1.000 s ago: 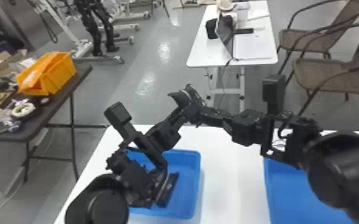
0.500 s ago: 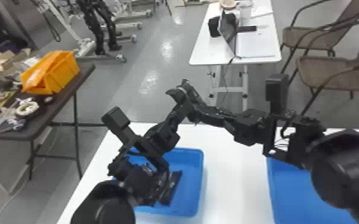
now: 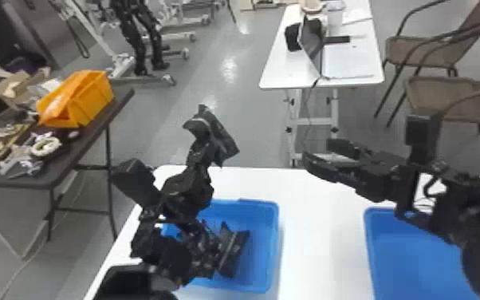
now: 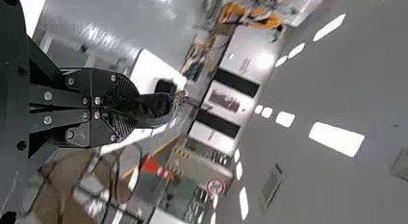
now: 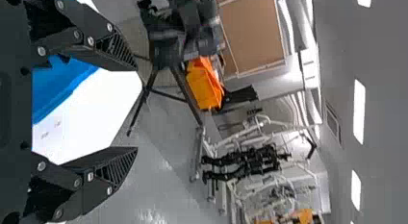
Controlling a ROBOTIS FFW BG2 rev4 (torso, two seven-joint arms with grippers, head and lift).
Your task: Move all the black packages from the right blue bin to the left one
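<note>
Left tool: here is the left tool [image 3: 205, 145], raised above and toward the far side of the left blue bin [image 3: 276, 247], and its fingers are clamped on a black package [image 3: 216, 131].
Held package: up it sits at the fingertips, higher than the left blue bin's far rim, tilted in the head view; the left wrist view has it poking out past the ridged pads [image 4: 118, 92].
Right tool: over to the right of the left blue bin, the right tool [image 3: 318, 150] hangs raised with its fingers spread apart, nothing between them, and points back toward the held package, well apart from it.
Packages in bin: down inside the left blue bin, dark packages [image 3: 233, 249] lie beside the arm, which covers part of them, so their number cannot be told.
Right blue bin: it [image 3: 372, 239] stands to the right of the left blue bin, a bare stretch between, on the same white counter [image 3: 319, 239].
Orange bin: away it sits [image 3: 91, 95], left of and beyond the left blue bin, on a dark side table [image 3: 121, 101].
</note>
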